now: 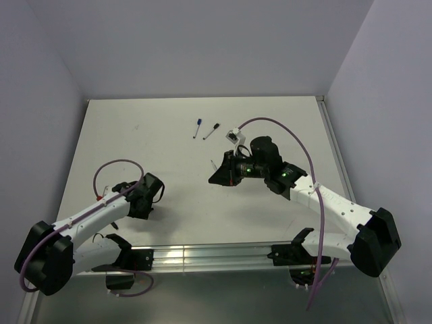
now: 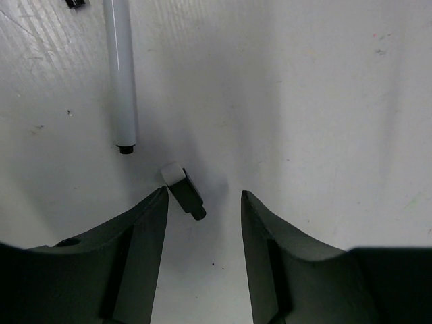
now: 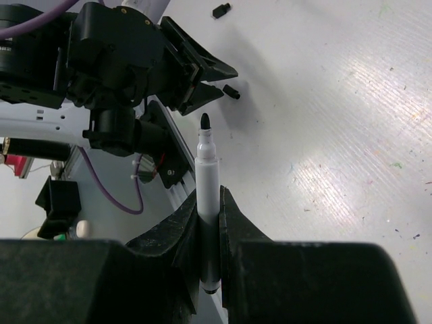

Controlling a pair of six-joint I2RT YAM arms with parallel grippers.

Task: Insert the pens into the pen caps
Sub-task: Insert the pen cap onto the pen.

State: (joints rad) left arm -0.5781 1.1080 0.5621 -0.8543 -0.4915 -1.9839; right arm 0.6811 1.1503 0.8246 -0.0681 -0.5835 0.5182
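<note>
Left hand (image 2: 202,202) low over the table (image 2: 324,101), released, fingers either side of a black pen cap (image 2: 185,194), a white pen (image 2: 121,74) just beyond it. Farther out, right hand (image 3: 209,223) clenched on an uncapped pen (image 3: 206,169). Farthest, a blue-ended pen (image 1: 197,128) beside a black-ended pen (image 1: 212,130)

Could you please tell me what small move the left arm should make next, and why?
Probably ease the left gripper down and close it on the black cap. Its jaws stand open, and the cap lies tilted on the table just at the fingertips, nearer one finger. The right gripper is clamped on an uncapped pen, tip exposed.
</note>
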